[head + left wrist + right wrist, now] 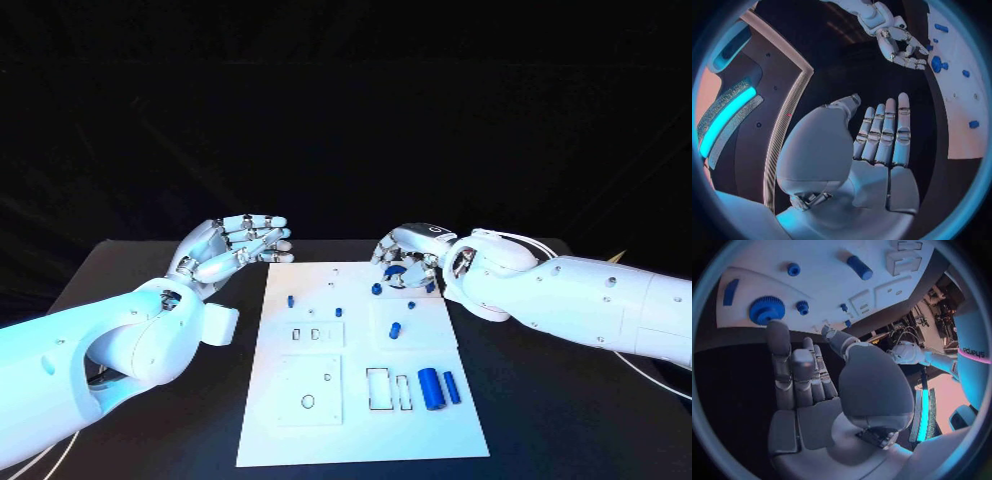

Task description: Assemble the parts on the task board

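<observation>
Head view: my right hand (408,258) hovers over the task board (361,440) far edge by the blue gear (767,310), fingers apart, empty; left hand (238,245) parked off-board, fingers nearly straight, empty.

In the head view, the right silver many-fingered hand (408,256) covers the far right corner of the white rectangular task board (361,440), and whatever small blue part sits beneath its fingers is mostly hidden. The small blue pegs (290,300) standing near the far edge look like short upright cylinders. In the left wrist view, the board is cut off by the circle's rim. In the right wrist view, the flat blue strip (731,291) lies at the rim, its far end indistinct.
</observation>
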Controlling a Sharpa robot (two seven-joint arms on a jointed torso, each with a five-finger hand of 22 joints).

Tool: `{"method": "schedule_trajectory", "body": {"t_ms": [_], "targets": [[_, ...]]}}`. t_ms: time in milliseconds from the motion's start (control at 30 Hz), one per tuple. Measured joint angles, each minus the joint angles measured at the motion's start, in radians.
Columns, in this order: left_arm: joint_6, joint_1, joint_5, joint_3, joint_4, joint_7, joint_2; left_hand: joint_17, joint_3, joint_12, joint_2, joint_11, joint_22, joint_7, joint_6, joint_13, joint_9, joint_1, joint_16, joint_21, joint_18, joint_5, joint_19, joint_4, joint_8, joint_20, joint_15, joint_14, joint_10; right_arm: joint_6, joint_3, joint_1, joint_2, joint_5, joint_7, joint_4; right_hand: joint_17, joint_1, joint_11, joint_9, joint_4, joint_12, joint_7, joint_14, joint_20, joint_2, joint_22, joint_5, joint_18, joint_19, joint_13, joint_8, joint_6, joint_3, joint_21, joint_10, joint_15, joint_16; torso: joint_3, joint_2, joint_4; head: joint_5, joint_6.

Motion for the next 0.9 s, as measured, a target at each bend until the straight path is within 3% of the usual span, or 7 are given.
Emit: {"method": "schedule_trajectory", "body": {"t_ms": [33,133,233,300,800,900], "targets": [[0.0,0.002,0.002,0.0,0.002,0.0,-0.001,0.0,0.0,0.0,0.0,0.0,0.0,0.0,0.0,0.0,0.0,0.0,0.0,0.0,0.0,0.0,0.0,0.0,0.0,0.0,0.0,0.0,0.0,0.004,0.0,0.0,0.002,-0.011,-0.008,0.0,0.036,0.0,0.002,0.003,0.004,0.0,0.0,0.0,0.002,0.0,0.053,0.0,-0.013,0.003,0.002,-0.005,0.0,0.0,0.044,-0.005,0.0,0.037,-0.0007,0.003,0.0021,-0.002,0.0],[0.002,0.009,0.011,0.001,0.009,0.0,-0.005,0.0,0.0,0.0,0.0,0.0,-0.001,0.0,0.0,0.0,0.0,0.0,-0.005,-0.004,0.0,0.0,0.0,0.0,0.0,0.0,0.0,0.0,0.0,0.017,0.0,0.0,0.005,-0.044,-0.035,0.0,0.11,0.004,0.003,0.01,0.011,0.0,0.0,0.0,0.005,-0.004,0.167,0.0,-0.013,0.012,0.003,-0.011,0.0,-0.006,0.136,-0.011,0.0,0.107,-0.0025,0.01,0.0067,-0.007,0.003],[0.003,0.013,0.019,0.001,0.013,0.0,-0.007,0.001,0.002,0.0,0.0,0.0,-0.001,0.0,0.0,0.0,0.0,0.0,-0.005,-0.004,0.0,0.0,-0.002,0.002,0.0,0.002,0.0,0.0,0.0,0.027,0.0,0.001,0.006,-0.066,-0.057,0.0,0.142,0.004,0.002,0.014,0.015,0.0,0.0,0.003,0.005,-0.004,0.221,0.0,-0.028,0.015,0.005,-0.013,0.0,-0.01,0.178,-0.016,0.003,0.14,-0.0036,0.014,0.0097,-0.01,0.004],[0.004,0.016,0.024,0.001,0.016,0.0,-0.008,0.001,0.003,0.0,0.0,0.0,-0.001,0.0,0.0,0.0,0.0,0.0,-0.005,-0.004,0.0,0.0,-0.004,0.003,0.0,0.004,0.0,0.0,0.0,0.033,0.0,0.001,0.007,-0.08,-0.072,0.0,0.163,0.004,0.002,0.016,0.02,0.0,0.0,0.003,0.005,-0.004,0.252,0.0,-0.028,0.015,0.005,-0.015,0.0,-0.014,0.204,-0.019,0.003,0.159,-0.0043,0.016,0.0114,-0.011,0.005],[0.006,0.027,0.046,0.001,0.026,-0.001,-0.017,0.002,0.003,-0.006,-0.005,0.004,-0.005,0.0,0.0,0.0,0.0,-0.005,-0.009,-0.007,0.0,0.0,-0.004,0.003,0.0,0.004,0.0,0.0,0.004,0.069,0.0,-0.001,0.028,-0.142,-0.14,-0.017,0.216,0.004,0.002,0.029,0.031,0.0,0.001,0.003,0.012,-0.004,0.335,0.008,-0.028,0.022,0.015,-0.02,0.023,-0.016,0.268,-0.019,0.003,0.211,-0.0073,0.033,0.0261,-0.018,0.003],[0.006,0.028,0.048,0.001,0.027,-0.001,-0.017,0.002,0.003,-0.006,-0.005,0.004,-0.004,0.0,0.0,0.0,0.0,-0.005,-0.009,-0.007,0.0,0.0,-0.004,0.003,0.0,0.004,0.0,0.0,0.003,0.073,0.0,-0.002,0.031,-0.146,-0.145,-0.021,0.237,0.004,0.001,0.032,0.036,0.0,0.0,0.003,0.015,-0.004,0.368,0.01,-0.044,0.025,0.017,-0.02,0.029,-0.011,0.293,-0.009,0.003,0.228,-0.0073,0.035,0.0277,-0.018,0.003]]}}
